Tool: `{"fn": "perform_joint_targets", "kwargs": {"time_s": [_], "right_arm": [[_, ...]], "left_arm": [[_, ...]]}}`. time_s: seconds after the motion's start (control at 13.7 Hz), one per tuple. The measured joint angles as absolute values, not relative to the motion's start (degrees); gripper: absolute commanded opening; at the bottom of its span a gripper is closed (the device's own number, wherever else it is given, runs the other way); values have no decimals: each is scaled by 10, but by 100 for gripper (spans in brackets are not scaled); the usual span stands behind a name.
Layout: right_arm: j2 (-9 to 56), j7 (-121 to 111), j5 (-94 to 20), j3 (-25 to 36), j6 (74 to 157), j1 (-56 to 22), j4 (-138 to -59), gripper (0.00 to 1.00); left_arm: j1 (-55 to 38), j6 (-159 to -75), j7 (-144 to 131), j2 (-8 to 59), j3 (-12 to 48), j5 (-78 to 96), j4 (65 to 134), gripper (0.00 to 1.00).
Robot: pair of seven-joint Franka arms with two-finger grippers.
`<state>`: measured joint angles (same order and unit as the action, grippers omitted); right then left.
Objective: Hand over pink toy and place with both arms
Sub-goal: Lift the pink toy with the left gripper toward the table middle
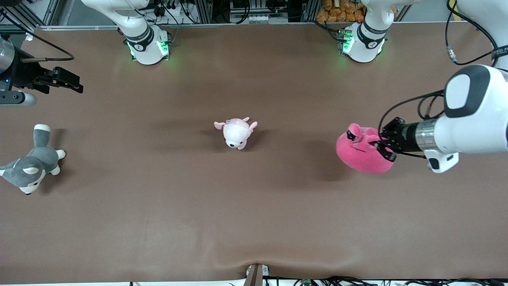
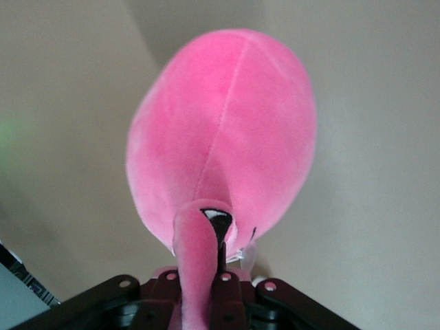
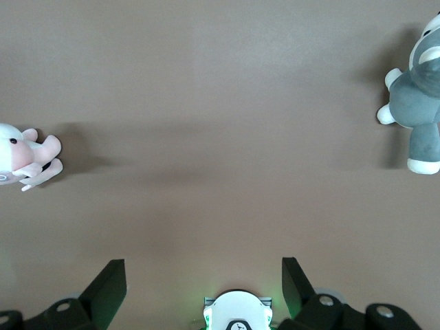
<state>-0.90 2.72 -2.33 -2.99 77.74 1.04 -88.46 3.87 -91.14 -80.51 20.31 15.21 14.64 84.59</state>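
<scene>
Left gripper (image 1: 383, 146) is clenched on the pink toy (image 1: 363, 153), pinching a fold of plush at the face end. In the left wrist view the toy (image 2: 223, 137) bulges away from the gripper (image 2: 199, 292), seam running straight out along the gripper's reach. We judge the toy lifted clear over the left arm's end of the worktop (image 1: 254, 222), shadow cast below it.

Long axis lies roughly in line with the left gripper; eyes and snout sit at the gripped end, the rounded rear pointing toward the table's middle, free for a second grasp.

Right gripper (image 1: 65, 81) waits spread and empty over its own end of the worktop, well apart from the toy. We reckon both arms must close toward the middle.
</scene>
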Motion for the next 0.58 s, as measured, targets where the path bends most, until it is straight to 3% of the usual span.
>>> {"fn": "perform_joint_targets", "kwargs": {"time_s": [0.58], "right_arm": [[-1, 129, -79, -28, 767, 12, -885, 100]], "left_arm": [[-6, -942, -1098, 202, 249, 192, 799, 0]]}}
